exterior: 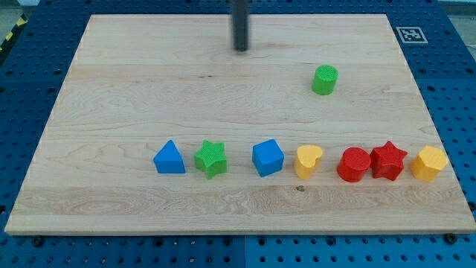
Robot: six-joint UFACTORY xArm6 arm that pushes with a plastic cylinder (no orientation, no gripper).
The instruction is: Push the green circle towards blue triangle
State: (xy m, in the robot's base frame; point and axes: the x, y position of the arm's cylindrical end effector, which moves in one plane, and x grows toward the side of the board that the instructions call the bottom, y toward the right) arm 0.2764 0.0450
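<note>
The green circle (324,80) stands alone in the upper right part of the wooden board (111,89). The blue triangle (169,158) sits at the left end of a row of blocks lower down. My tip (241,49) comes down from the view's top, well to the left of and slightly above the green circle, not touching any block. The blue triangle is far below and left of the tip.
The row runs rightward from the blue triangle: a green star (211,158), a blue cube (267,158), a yellow heart (308,161), a red round block (353,164), a red star (388,160), a yellow hexagon (429,163). An ArUco marker (410,34) sits at the board's top right corner.
</note>
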